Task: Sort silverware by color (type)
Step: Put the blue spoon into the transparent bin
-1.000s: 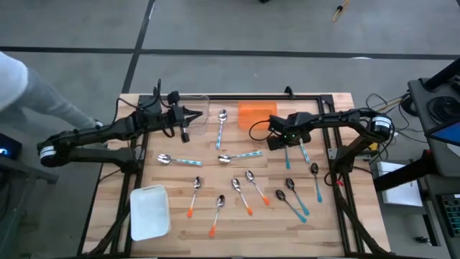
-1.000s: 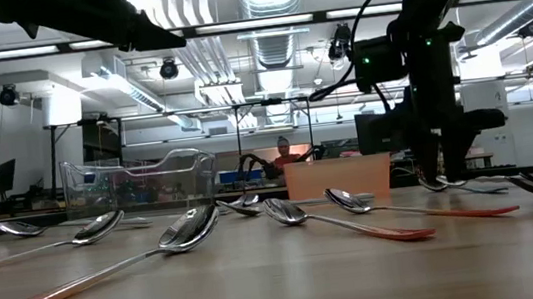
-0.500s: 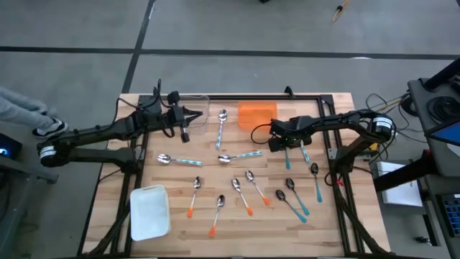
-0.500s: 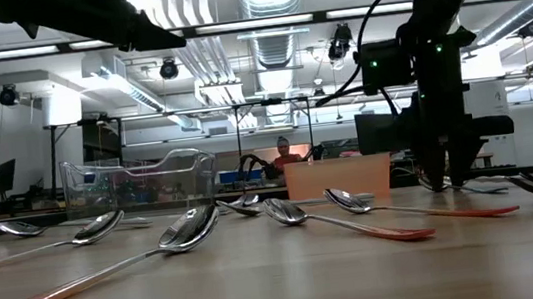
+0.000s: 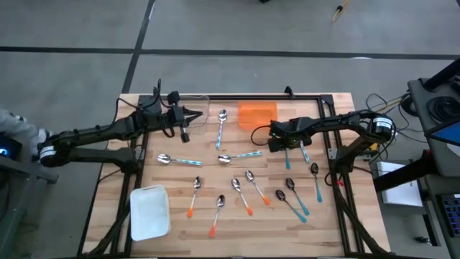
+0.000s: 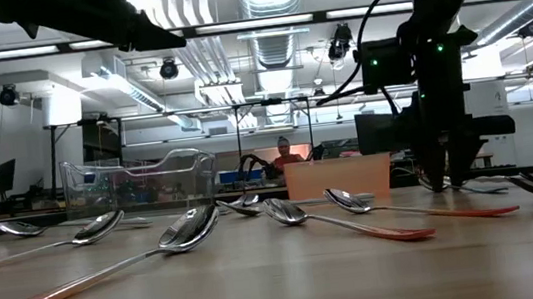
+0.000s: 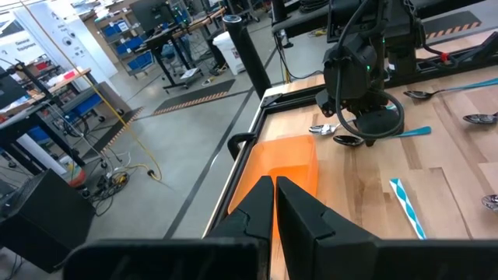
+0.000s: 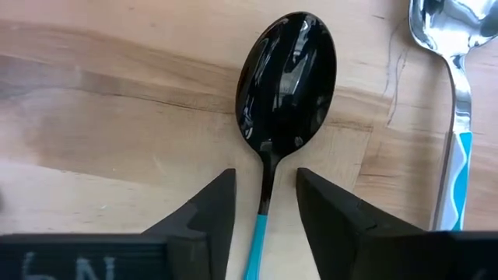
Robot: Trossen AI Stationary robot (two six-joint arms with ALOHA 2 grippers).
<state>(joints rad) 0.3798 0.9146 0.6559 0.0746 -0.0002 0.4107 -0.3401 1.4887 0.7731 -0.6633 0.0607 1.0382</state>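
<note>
My right gripper [image 5: 280,144] stands open, pointing down at the table's right part. Its fingers stand on either side of the neck of a spoon with a dark bowl [image 8: 286,78] and a teal handle [image 8: 257,249]; they are not touching it. The spoon lies flat on the wood. A silver spoon with a light-blue handle [image 8: 459,117] lies beside it. The low view shows the same gripper [image 6: 448,177] close to the table. My left gripper [image 5: 192,115] hangs shut and empty above the far left, its shut fingers [image 7: 274,198] toward an orange container [image 7: 280,163].
Orange-handled spoons [image 5: 241,194] lie in the near middle, light-blue ones [image 5: 180,160] in the centre and teal ones [image 5: 298,201] at the near right. A clear container [image 5: 200,106] and the orange container [image 5: 256,113] stand at the far edge. A white tray [image 5: 149,211] lies near left.
Both arms have kept almost still. A person beside the table's left has drawn back nearly out of the high view.
</note>
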